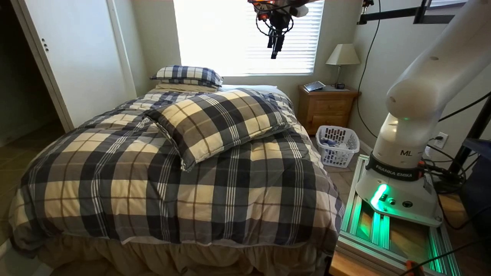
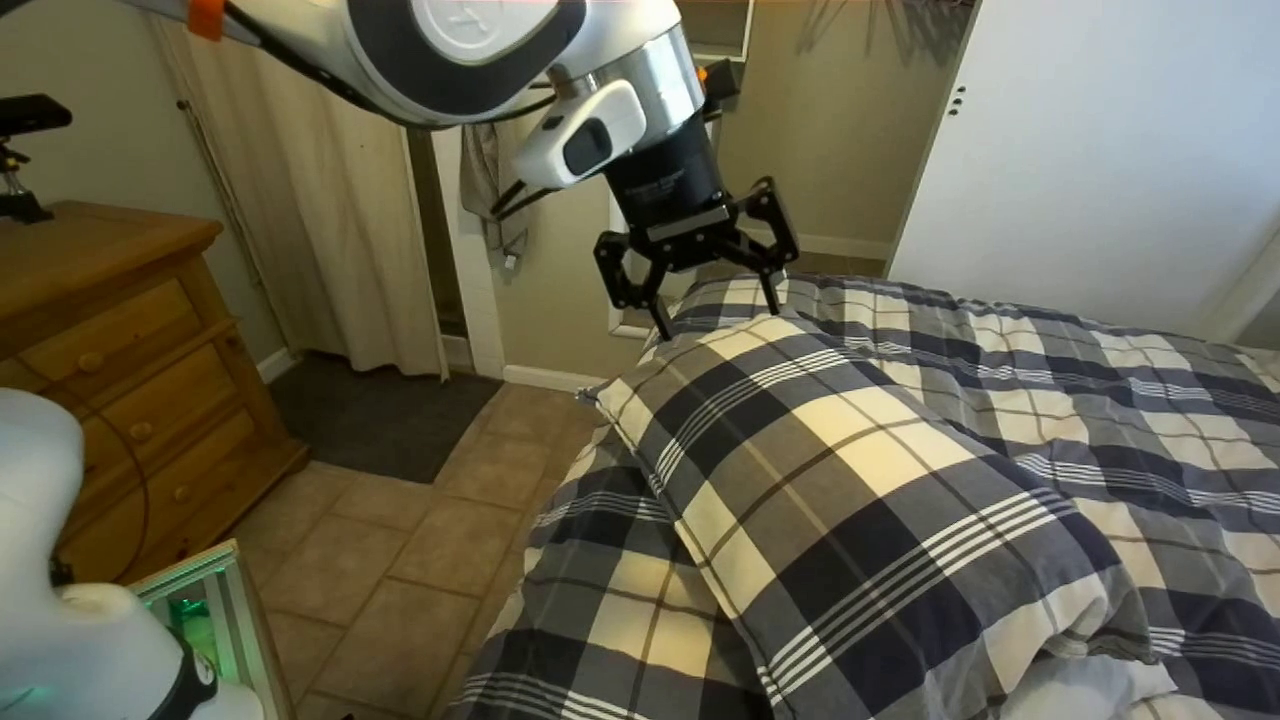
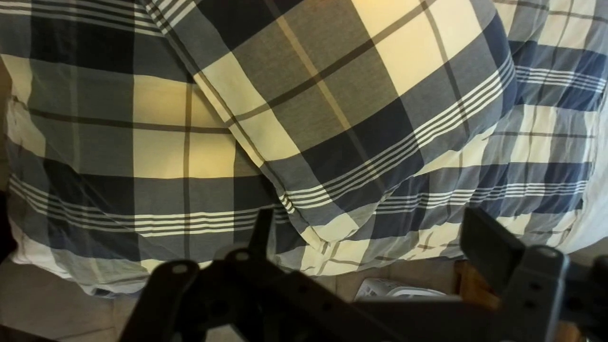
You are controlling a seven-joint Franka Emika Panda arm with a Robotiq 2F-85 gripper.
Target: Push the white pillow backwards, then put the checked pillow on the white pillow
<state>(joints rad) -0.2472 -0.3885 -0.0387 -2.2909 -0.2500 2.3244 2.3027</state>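
Observation:
The checked pillow (image 1: 226, 122) lies diagonally on the plaid bedspread; it also shows in an exterior view (image 2: 850, 500) and in the wrist view (image 3: 342, 104). The white pillow (image 1: 186, 87) shows as a white strip at the bed's head, beside a darker plaid pillow. My gripper (image 1: 273, 53) is open and empty, fingers pointing down, above the bed's right side in this view. In an exterior view the gripper (image 2: 718, 322) overlaps one end of the checked pillow. In the wrist view a checked pillow corner lies below, between the spread fingers (image 3: 366, 213).
The darker plaid pillow (image 1: 188, 73) lies at the bed's head beside the white pillow. A laundry basket (image 1: 337, 153), nightstand (image 1: 328, 109) and lamp (image 1: 342, 55) stand beside the bed. A dresser (image 2: 140, 360) stands near the robot base.

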